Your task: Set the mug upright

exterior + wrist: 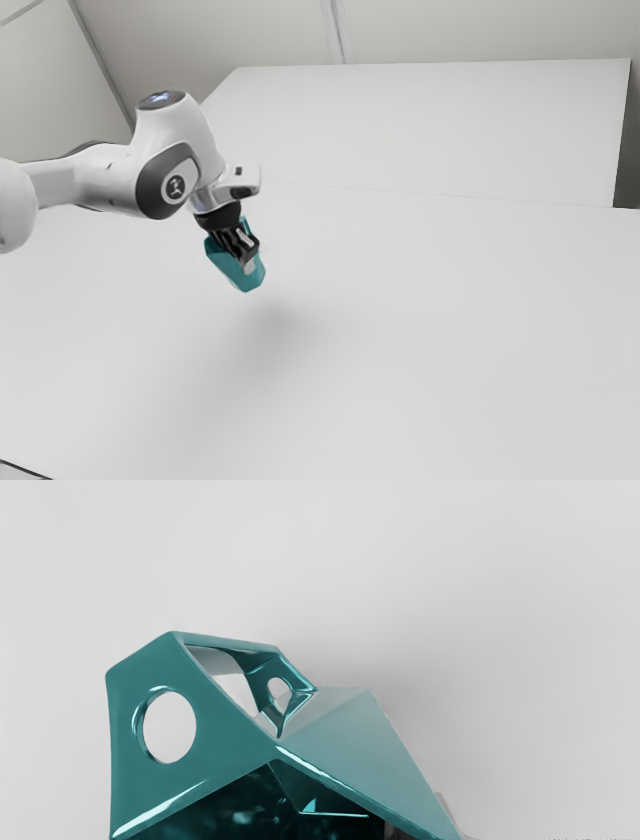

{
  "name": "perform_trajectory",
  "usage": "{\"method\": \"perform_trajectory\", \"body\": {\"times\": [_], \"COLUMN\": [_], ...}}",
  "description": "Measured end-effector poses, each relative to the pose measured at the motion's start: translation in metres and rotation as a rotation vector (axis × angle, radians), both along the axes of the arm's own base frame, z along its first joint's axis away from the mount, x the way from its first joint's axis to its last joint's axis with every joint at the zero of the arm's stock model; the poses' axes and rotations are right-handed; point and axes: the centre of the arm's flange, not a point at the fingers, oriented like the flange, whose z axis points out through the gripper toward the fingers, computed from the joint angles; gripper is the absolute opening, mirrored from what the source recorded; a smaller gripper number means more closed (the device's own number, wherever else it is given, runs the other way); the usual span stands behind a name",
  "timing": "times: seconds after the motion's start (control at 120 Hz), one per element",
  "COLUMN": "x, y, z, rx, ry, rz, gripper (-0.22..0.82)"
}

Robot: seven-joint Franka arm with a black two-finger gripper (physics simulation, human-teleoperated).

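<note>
The relation that matters is the mug's long axis against the worktop (pixel 450 350). The mug (pixel 224 262) is aloft over the exterior view's left part of the worktop, its shadow (pixel 270 330) lying apart below it, and it is tilted. It hangs at the lower end of the fingers (pixel 249 266), with its long axis slanting down toward the exterior view's right. Its mouth (pixel 215 810) opens back toward the hand, and the base seems to be the lower end, pointing away from it.

The fingers are closed to about the thickness of the mug's wall and appear to pinch it, one inside the mouth and one outside. In the wrist view, a pierced, angular part (pixel 170 670), probably the handle, sticks out beside the mouth. As I judge it, standing the mug up calls for tipping it until the base is level, then lowering it; letting go at this slant would likely topple it.

Counted: one arm (pixel 175 150), two fingers, one mug, one worktop.
</note>
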Motion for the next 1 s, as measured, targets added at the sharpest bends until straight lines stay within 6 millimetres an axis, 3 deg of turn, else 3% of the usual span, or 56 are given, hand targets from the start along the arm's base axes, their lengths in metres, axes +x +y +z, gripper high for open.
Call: {"method": "perform_trajectory", "body": {"times": [0.133,0.508,1.0], "x": [0.003,0.008,0.007], "y": [0.016,0.029,0.021], "z": [-0.012,-0.05,-0.092], "rx": [0.04,0.077,0.088], "ry": [0.027,0.072,0.078], "rz": [0.039,0.098,0.111], "gripper": [-0.18,-0.18,-0.18]}}
